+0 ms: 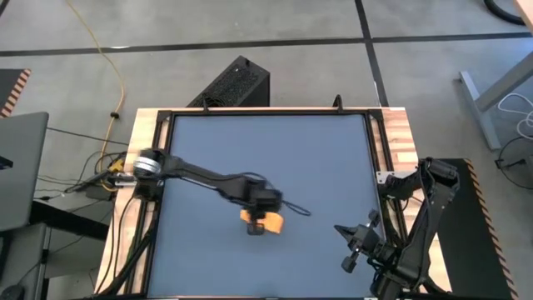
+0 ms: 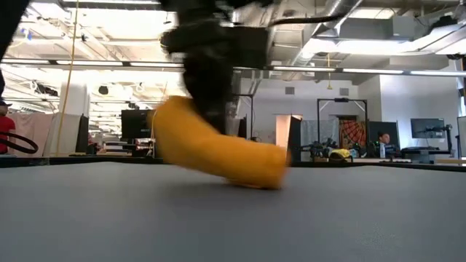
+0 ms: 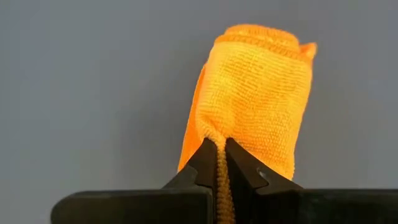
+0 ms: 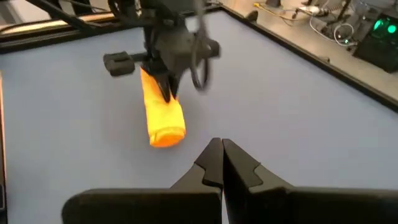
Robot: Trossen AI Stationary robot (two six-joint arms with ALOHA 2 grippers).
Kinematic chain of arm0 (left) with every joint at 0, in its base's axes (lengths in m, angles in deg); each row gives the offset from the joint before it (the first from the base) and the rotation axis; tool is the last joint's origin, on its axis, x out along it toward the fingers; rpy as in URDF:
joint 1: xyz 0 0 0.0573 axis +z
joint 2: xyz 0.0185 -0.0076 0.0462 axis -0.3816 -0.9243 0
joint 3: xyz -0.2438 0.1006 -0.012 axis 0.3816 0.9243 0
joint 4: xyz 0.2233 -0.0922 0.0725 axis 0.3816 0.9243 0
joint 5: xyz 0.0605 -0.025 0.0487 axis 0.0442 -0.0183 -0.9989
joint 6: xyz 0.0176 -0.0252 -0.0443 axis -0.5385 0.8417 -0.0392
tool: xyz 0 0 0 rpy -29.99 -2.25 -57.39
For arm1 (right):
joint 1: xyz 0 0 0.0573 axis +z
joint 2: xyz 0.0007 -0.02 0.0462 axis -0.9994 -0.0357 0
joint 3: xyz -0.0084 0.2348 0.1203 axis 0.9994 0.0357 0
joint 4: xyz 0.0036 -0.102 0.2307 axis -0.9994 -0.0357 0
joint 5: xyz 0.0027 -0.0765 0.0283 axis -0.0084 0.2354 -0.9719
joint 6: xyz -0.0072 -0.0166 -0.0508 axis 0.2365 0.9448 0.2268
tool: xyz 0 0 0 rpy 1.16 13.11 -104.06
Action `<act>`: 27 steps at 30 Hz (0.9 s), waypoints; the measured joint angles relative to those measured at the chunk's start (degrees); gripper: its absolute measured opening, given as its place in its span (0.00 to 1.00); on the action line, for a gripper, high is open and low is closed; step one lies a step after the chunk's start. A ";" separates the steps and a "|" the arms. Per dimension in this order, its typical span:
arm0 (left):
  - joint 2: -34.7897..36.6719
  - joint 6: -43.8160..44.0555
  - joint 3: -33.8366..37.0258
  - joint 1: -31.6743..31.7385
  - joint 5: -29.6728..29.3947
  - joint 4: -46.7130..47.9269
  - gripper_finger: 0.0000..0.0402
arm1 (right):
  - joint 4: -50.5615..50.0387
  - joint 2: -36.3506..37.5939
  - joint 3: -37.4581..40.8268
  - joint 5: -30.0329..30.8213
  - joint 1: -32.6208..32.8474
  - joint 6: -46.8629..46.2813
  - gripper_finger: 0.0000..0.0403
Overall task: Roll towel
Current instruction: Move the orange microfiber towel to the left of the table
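- High view: the left gripper (image 1: 260, 218) sits over the towel (image 1: 268, 223), a small roll near the middle of the table (image 1: 333, 158); the right gripper (image 1: 356, 243) waits well apart, near the right edge.
- Low view: the roll is tilted, one end lifted under the gripper, the other touching the table.
- Left wrist view: the fingers (image 3: 205, 163) pinch a fold of cloth; the roll's long axis runs straight away from them.
- Right wrist view: the right gripper's fingers are pressed together, holding nothing, and the left arm is clearly farther away.
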 joint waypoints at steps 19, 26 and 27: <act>34.60 80.06 52.25 -20.33 -23.84 -9.82 0.00 | 1.95 8.50 1.91 1.23 -13.20 17.21 0.04; 34.15 112.52 55.13 -31.41 -33.55 -9.21 0.00 | 28.10 19.42 17.72 -19.37 -25.36 41.59 0.04; 33.68 114.64 55.13 -31.84 -34.35 -9.41 0.01 | 32.99 21.16 20.69 -22.65 -27.48 45.84 0.04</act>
